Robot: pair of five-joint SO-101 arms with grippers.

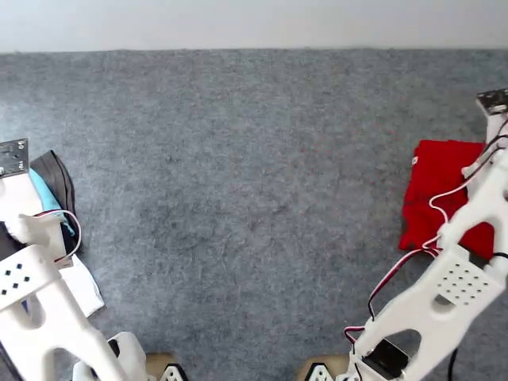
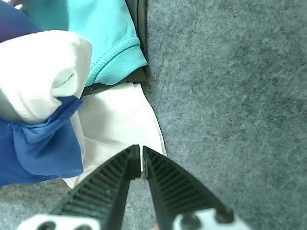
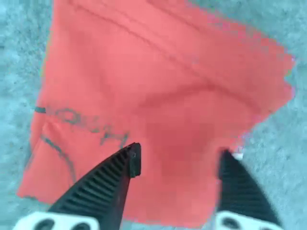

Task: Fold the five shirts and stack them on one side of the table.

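1. The red shirt (image 1: 436,190) lies flat at the right edge of the table (image 1: 254,198) and looks already folded. I judge it to be the start of the stack.
2. The right gripper (image 3: 177,163) hangs directly over this red shirt with its jaws spread wide and nothing between them.
3. The other shirts are heaped at the left edge: a turquoise shirt (image 2: 105,33) on a dark shirt (image 2: 140,28), a white shirt (image 2: 120,120) beside them, and a blue shirt (image 2: 38,148) crumpled on top of the white one.
4. The left gripper (image 2: 142,160) is over the corner of the white shirt with its jaws pressed together. I cannot tell whether any cloth is caught between them.
5. The step in hand seems to be adjusting the red shirt with the right gripper.
6. To take a shirt from the heap later, the left gripper should pinch only one layer at a free hem, because the blue shirt lies on the white one and may come along.
7. It is better to lift first and pull sideways afterwards, so the heap does not slide off the table.
8. The right arm should go down and close on the folded red shirt to adjust it.
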